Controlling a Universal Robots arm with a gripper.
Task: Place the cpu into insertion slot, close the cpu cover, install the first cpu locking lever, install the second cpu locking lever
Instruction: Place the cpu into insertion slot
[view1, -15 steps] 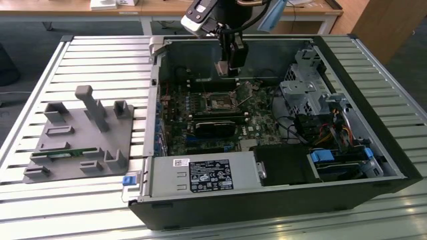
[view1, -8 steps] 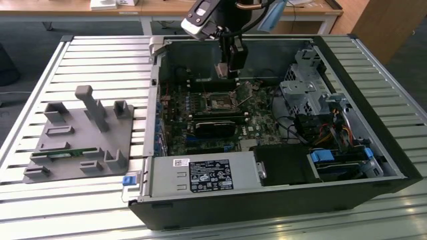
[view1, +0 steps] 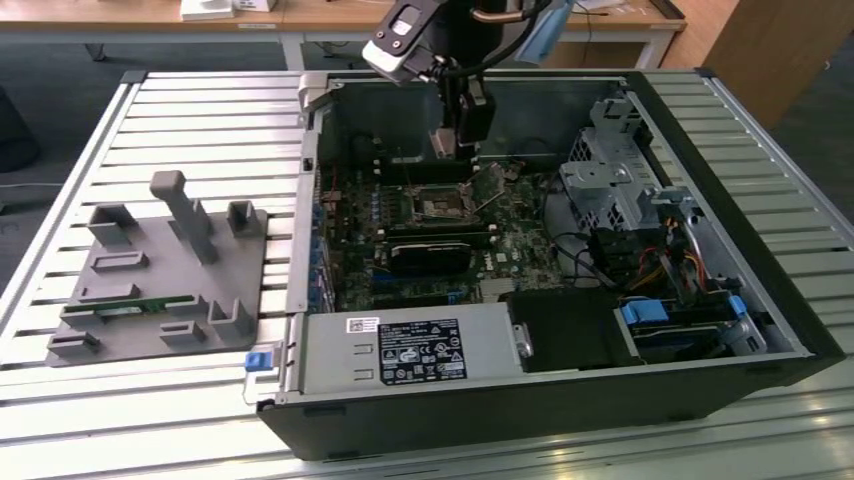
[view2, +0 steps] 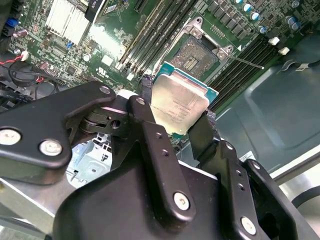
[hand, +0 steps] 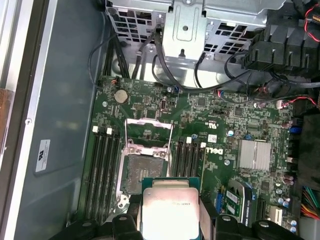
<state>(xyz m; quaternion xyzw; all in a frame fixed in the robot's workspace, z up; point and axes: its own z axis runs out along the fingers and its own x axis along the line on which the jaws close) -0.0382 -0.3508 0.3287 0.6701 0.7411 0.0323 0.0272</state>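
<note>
Second wrist view has the gripper (view2: 176, 116) closed partway, its two black fingers (view2: 145, 107) pinching the cpu (view2: 179, 100) by opposite edges, metal top towards the camera. In the exterior view the gripper hangs inside the open computer case (view1: 534, 420), at about twelve o'clock from the insertion slot (view1: 438, 203) and apart from it. First wrist view has the insertion slot uncovered on the green motherboard (hand: 200, 107), with the cpu cover (hand: 149, 131) swung open just beside it
</note>
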